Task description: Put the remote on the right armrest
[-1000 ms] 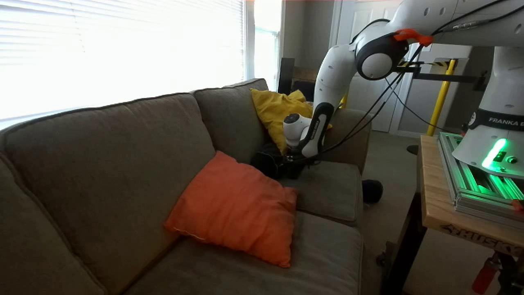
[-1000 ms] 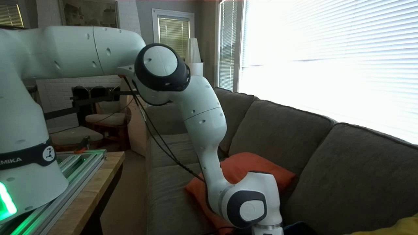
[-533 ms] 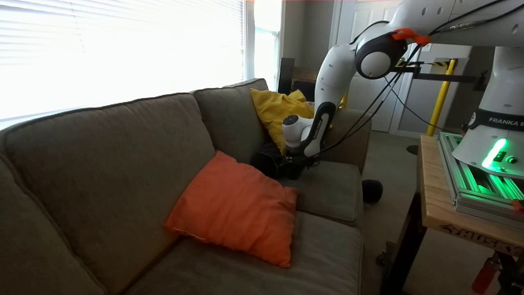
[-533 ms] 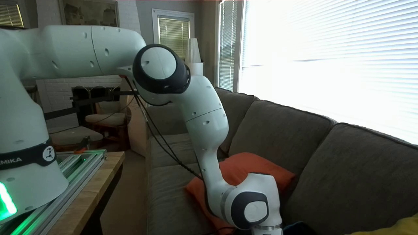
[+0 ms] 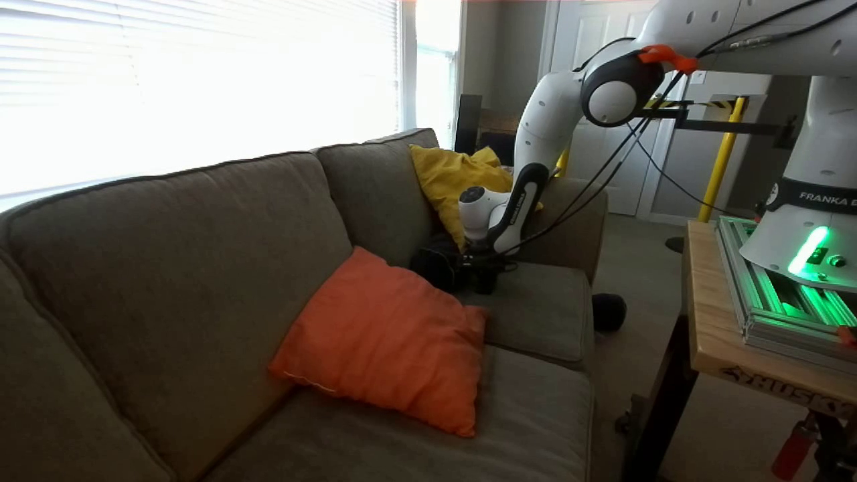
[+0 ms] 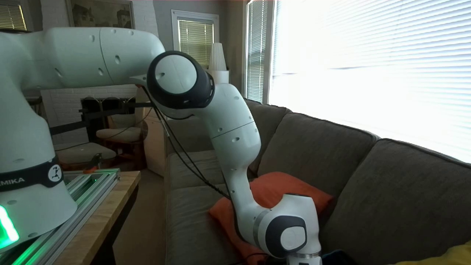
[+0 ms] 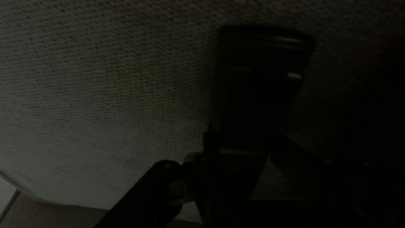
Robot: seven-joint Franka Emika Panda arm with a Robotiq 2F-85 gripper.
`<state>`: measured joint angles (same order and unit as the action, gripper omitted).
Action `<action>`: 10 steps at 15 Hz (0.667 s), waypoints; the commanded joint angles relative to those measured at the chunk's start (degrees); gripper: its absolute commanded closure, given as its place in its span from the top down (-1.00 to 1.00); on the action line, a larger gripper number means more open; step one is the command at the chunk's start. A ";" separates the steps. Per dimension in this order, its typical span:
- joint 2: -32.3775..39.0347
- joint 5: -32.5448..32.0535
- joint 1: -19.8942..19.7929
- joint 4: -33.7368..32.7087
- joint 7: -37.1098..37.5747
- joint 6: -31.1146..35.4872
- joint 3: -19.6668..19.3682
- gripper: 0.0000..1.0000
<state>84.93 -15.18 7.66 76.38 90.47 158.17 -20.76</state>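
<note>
Though darkness blurs their edges, pincer [image 7: 244, 142] clasps remote [image 7: 258, 90].

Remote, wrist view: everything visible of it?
The remote is a nearly black, slim oblong, plastic-looking, with a glossy band and a small bright glint towards its rounded far end. It appears to lie on the woven sofa seat, the gripper closed on its nearer part. Too dark to make out any buttons or the near end.
</note>
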 commanded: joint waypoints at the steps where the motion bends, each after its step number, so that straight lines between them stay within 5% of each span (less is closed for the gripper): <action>1: 1.12 -2.48 -1.29 -2.07 2.53 -2.09 0.98 -0.50; 5: 1.03 -3.21 0.93 -1.49 1.68 -2.04 0.54 -0.50; 10: 0.11 -7.47 8.87 2.40 -4.00 -0.87 -0.45 -0.50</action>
<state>85.01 -21.99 11.68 76.63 89.63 156.53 -21.22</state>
